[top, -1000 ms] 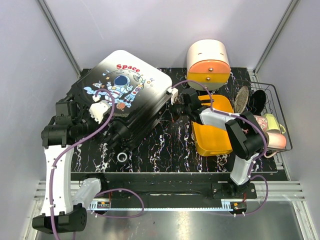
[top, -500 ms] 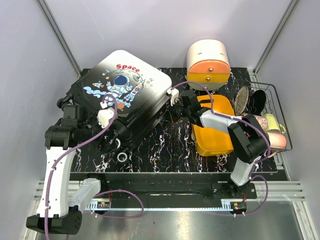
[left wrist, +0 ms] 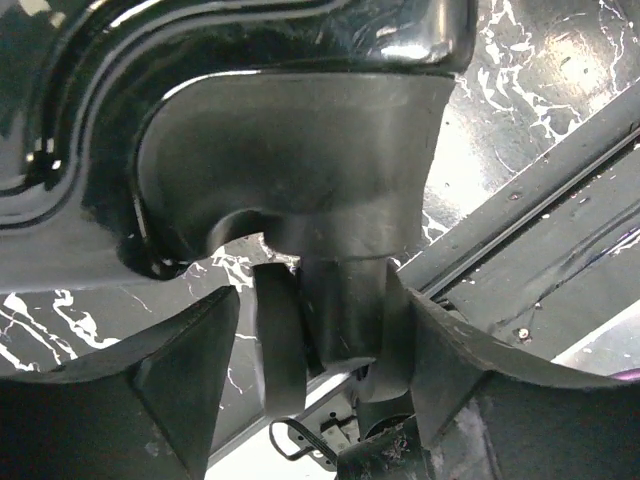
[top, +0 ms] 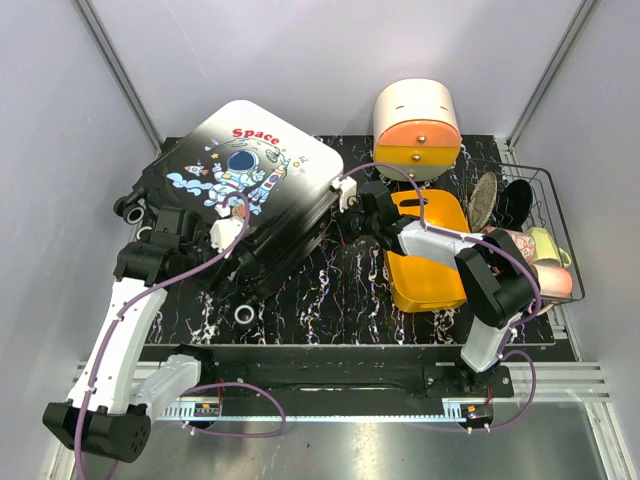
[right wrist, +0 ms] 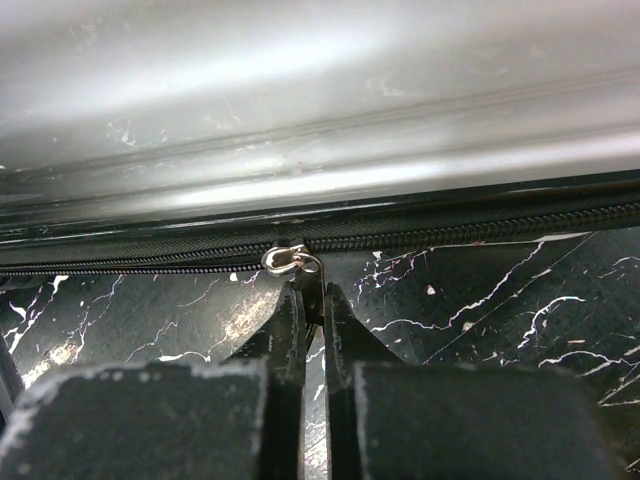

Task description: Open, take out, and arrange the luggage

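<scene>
Looking from the top cam first: the luggage (top: 250, 170) sits at about 10 o'clock on the black marbled desk (top: 340, 290), astronaut print facing up and both shell halves together. The left arm (top: 120, 330) reaches up to its 7 o'clock corner, and its fingers get lost against the black shell from up here. The right pincer (top: 345, 203) is right at the case's 3 o'clock edge. An orange tray (top: 430, 270) lies at 3 o'clock on the desk, partly under the right arm. A white-and-orange drawer box (top: 417, 120) stands at roughly 1 o'clock. A wire basket (top: 555, 200) with cups in it sits past the tray at the desk's edge.

Left wrist cam: super close on the luggage's glossy black underside. The left pincer (left wrist: 322, 300) is spread apart with a caster wheel (left wrist: 280, 340) sitting between its fingers (left wrist: 150, 380). You can see a gap at the wheel's 9 o'clock side. Can't tell whether the other finger touches the caster.

Right wrist cam: the right pincer's fingers are pressed together on the silver zipper pull (right wrist: 290, 258). The zipper (right wrist: 500, 225) runs from 9 to 3 o'clock right under the shiny shell, with the marbled desk below it.
</scene>
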